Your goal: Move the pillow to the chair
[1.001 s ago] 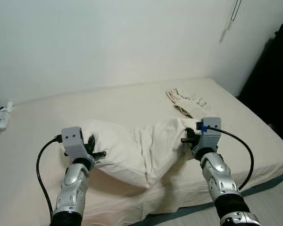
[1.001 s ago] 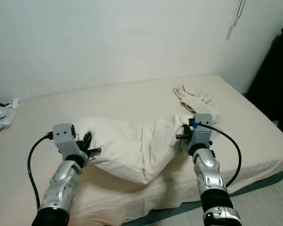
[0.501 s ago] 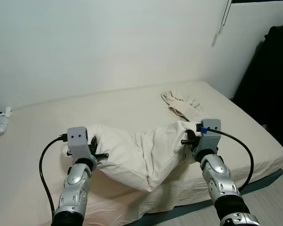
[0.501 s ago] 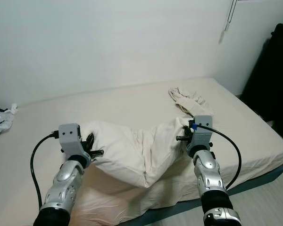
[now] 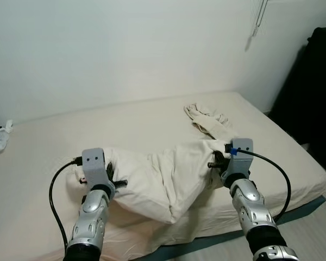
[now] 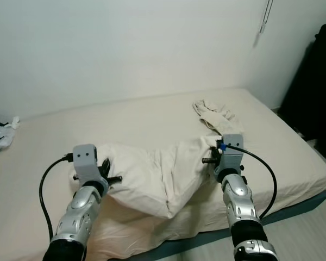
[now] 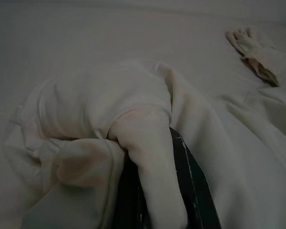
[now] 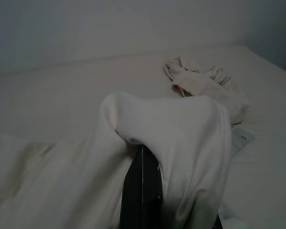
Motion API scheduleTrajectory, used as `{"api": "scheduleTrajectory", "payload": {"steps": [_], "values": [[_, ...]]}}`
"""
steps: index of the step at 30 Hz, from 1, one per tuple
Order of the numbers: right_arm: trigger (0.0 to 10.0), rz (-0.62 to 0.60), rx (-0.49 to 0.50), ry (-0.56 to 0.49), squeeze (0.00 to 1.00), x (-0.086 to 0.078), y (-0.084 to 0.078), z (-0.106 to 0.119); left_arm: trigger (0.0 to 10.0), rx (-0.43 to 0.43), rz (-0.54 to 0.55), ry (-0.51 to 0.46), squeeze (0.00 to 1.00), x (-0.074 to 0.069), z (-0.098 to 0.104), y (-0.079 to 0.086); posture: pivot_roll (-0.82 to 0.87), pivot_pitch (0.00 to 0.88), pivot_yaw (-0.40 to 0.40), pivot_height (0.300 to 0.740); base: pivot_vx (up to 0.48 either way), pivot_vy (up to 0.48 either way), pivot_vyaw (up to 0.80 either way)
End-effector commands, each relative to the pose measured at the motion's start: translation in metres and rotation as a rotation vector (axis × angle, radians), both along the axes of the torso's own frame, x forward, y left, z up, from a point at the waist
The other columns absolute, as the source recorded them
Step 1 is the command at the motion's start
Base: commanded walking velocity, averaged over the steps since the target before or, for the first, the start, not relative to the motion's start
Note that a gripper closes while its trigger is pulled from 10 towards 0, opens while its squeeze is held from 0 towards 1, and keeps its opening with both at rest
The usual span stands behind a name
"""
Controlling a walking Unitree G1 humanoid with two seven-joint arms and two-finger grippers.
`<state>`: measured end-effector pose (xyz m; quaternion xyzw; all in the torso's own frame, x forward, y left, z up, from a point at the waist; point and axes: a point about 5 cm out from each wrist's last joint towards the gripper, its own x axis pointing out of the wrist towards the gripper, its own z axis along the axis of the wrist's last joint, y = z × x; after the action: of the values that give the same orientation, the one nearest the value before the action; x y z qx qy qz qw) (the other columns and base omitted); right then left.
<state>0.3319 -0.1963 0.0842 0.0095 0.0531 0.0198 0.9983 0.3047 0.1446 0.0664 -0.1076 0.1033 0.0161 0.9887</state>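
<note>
Standing at a cream bed point(image 5: 130, 122) against a white wall point(image 5: 119, 49). My left gripper point(image 5: 110, 175) and right gripper point(image 5: 217, 161) each pinch an end of the pillow point(image 5: 163, 176), sagging near the bed's front edge. Crumpled cloth point(image 5: 206, 118) lies beyond.

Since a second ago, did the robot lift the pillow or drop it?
Neither. The left gripper and the right gripper keep their fingers shut on opposite ends of the pillow, which sags between them over the bed as before. The view shifted slightly because the camera moved. The crumpled cloth lies where it was.
</note>
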Motion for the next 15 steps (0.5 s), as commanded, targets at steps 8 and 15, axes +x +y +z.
{"api": "scheduleTrajectory", "payload": {"steps": [8,15], "values": [[10.0,0.026,0.004,-0.054,0.00,0.0039,0.0035,0.0091,10.0,0.082,-0.060,-0.055,0.00,0.0022,0.0082,-0.0077,0.01,0.024,-0.005,0.740,0.000,0.000,0.00],[10.0,0.028,0.007,-0.052,0.00,0.0033,0.0047,0.0083,10.0,0.096,-0.068,-0.061,0.00,0.0024,0.0097,-0.0074,0.01,0.031,-0.003,0.740,0.000,0.000,0.00]]}}
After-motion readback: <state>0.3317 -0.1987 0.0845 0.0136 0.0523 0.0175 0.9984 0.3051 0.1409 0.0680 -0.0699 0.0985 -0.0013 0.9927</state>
